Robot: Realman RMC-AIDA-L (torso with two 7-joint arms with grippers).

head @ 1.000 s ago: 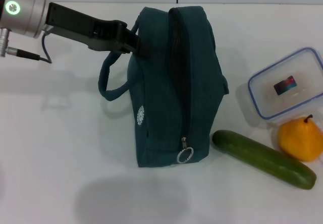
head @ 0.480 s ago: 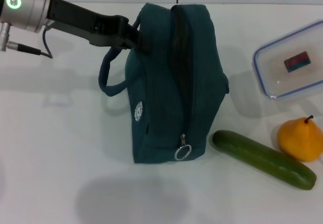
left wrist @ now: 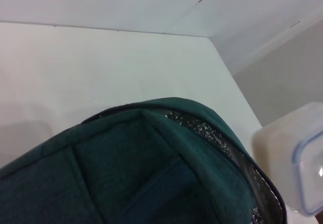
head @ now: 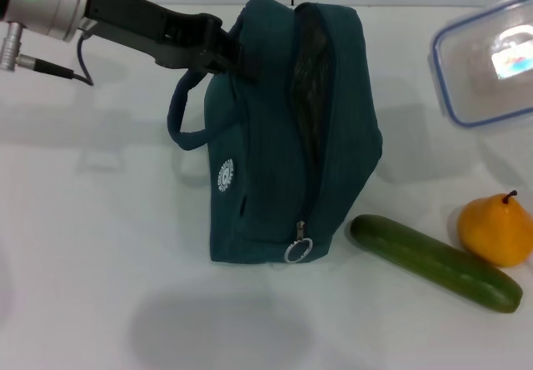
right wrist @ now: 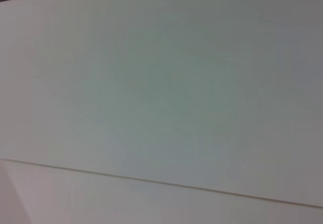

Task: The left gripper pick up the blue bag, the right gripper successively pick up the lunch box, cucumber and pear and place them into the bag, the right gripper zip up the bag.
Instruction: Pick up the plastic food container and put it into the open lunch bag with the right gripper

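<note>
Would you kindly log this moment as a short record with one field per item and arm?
bag: blue bag on the table, top zip open, held up at its far end
left tool: left gripper shut on the bag's upper edge by the handle
right tool: not in view
lunch box: lunch box lifted, at the frame's right edge, not yet in the bag
cucumber: cucumber lying on the table beside the bag
pear: pear on the table, beside the cucumber

Lab-like: bare white table, plain white walls
</note>
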